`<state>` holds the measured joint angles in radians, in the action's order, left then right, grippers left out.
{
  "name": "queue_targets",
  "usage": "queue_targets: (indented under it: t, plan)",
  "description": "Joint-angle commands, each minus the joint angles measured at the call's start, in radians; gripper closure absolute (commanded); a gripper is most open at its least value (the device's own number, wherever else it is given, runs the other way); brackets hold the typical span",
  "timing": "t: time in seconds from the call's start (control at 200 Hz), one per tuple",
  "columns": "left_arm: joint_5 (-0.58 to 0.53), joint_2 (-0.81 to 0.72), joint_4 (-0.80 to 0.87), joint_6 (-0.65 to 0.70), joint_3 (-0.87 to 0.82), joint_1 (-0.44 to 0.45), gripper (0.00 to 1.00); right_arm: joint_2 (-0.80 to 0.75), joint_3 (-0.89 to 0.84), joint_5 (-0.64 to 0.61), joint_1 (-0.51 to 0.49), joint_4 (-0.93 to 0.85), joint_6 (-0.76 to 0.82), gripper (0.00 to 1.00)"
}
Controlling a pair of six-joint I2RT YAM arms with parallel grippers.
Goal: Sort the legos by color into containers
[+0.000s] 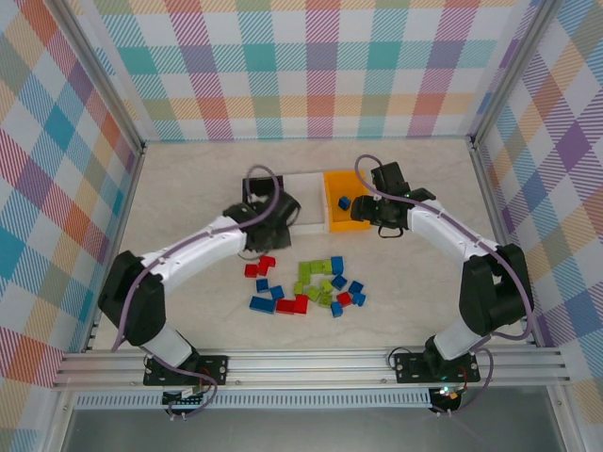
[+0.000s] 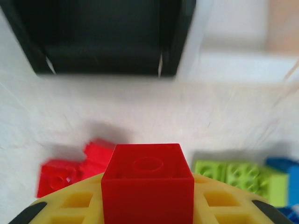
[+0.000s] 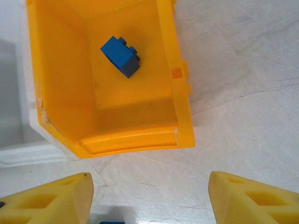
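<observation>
L gripper (image 2: 147, 198) is clamping red brick (image 2: 147, 184), bottom ctr; black bin (image 2: 103, 32) is sitting upper left. Best lifting clear, releasing over bin's middle. R gripper (image 3: 149, 196) is hanging agape by orange bin (image 3: 183, 93).

From the top camera, high behind the near edge of the pale marbled table (image 1: 188, 188), we looked down on all of it. From the left wrist we looked low and forward, past a square red plastic brick (image 2: 147, 184) close to the lens, toward the black rectangular plastic bin (image 2: 103, 56). From the right wrist we looked straight down, close over the orange-yellow rectangular plastic bin (image 3: 60, 84), which the top view shared.
</observation>
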<state>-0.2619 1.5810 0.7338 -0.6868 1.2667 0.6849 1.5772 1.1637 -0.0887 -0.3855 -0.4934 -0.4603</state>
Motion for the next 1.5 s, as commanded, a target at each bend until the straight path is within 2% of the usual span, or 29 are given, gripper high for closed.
queue_targets:
  t: [0.0,0.105,0.29,0.57,0.67,0.73,0.77,0.915,1.05,1.08,1.13,1.355,1.495]
  plan:
    - [-0.065,0.006,0.053,0.052,0.099,-0.095,0.71,-0.022,-0.012,0.006,0.005,0.017,-0.018,0.34]
    - [-0.061,0.113,0.062,0.103,0.202,-0.160,0.71,-0.014,-0.009,0.000,0.005,0.014,-0.021,0.34]
    - [-0.089,0.284,0.064,0.135,0.343,-0.212,0.72,-0.021,-0.007,0.006,0.005,0.008,-0.029,0.34]
    - [-0.113,0.529,0.162,0.179,0.607,-0.227,0.71,-0.085,-0.050,0.039,0.005,-0.017,-0.028,0.32]
    - [-0.116,0.561,0.174,0.188,0.643,-0.240,0.59,-0.111,-0.074,0.073,0.004,-0.042,-0.026,0.30]
    - [-0.105,0.569,0.178,0.187,0.657,-0.246,0.43,-0.130,-0.097,0.090,0.004,-0.046,-0.027,0.28]
    - [-0.103,0.568,0.177,0.188,0.663,-0.247,0.39,-0.143,-0.112,0.100,0.004,-0.050,-0.027,0.28]
    - [-0.067,0.505,0.154,0.169,0.646,-0.245,0.28,-0.182,-0.151,0.160,-0.002,-0.077,-0.006,0.28]
    - [-0.007,0.342,0.078,0.132,0.528,-0.225,0.19,-0.222,-0.190,0.187,-0.035,-0.139,0.002,0.29]
    - [0.008,0.294,0.054,0.124,0.486,-0.214,0.15,-0.233,-0.206,0.186,-0.047,-0.156,0.000,0.28]
    - [0.030,0.219,0.018,0.113,0.415,-0.193,0.00,-0.251,-0.231,0.169,-0.070,-0.193,-0.017,0.29]
    - [0.073,-0.077,-0.083,0.054,0.055,-0.069,0.00,-0.338,-0.366,0.165,-0.156,-0.278,-0.060,0.35]
    - [0.103,-0.178,-0.094,0.004,-0.114,-0.054,0.00,-0.325,-0.409,0.212,-0.209,-0.267,-0.051,0.38]
